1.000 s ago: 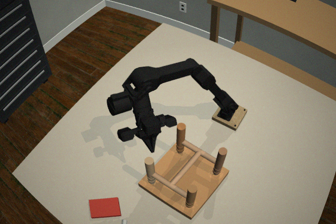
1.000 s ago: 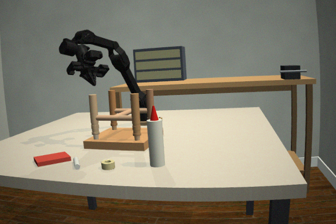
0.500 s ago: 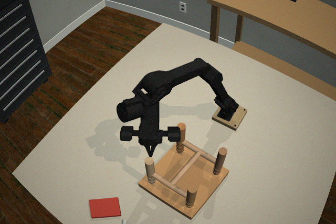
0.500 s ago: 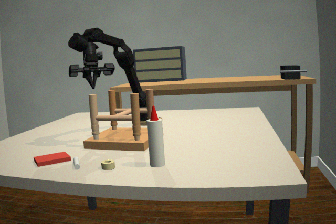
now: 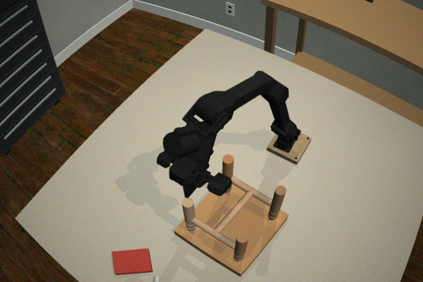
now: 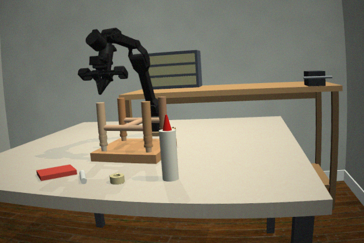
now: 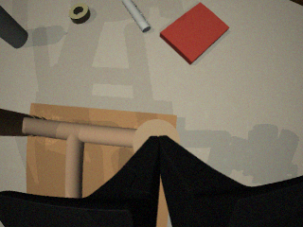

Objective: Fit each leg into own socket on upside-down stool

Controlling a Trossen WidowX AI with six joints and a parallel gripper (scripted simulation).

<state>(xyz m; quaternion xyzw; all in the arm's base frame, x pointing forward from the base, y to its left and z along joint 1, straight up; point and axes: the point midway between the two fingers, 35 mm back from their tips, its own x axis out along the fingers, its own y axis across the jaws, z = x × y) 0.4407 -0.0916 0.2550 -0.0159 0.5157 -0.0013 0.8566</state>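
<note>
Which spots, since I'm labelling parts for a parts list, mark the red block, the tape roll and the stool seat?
Red block (image 5: 132, 261) (image 6: 56, 172) (image 7: 194, 33): top, exterior, wrist; upper face.
Tape roll (image 6: 117, 179) (image 7: 86, 18): exterior, wrist; outer side.
Stool seat (image 5: 252, 226): top; upturned face.

From here the small white cylinder (image 5: 156, 279) is cut off by the top view's lower edge, and the hand (image 7: 158, 144) partly covers the pale leg's end (image 7: 153, 129).

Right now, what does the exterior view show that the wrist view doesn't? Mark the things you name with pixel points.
Only the exterior: the bottle's red cone tip (image 6: 166, 123) and the arm's shoulder-side links (image 6: 145, 78).
Only the wrist: no object of its own, just the closed gripper (image 6: 100, 93) (image 7: 158, 144) from behind.
Both: the red block (image 6: 56, 172) (image 7: 194, 33), the tape roll (image 6: 116, 178) (image 7: 80, 20) and the stool seat (image 6: 123, 157) (image 7: 109, 170).
</note>
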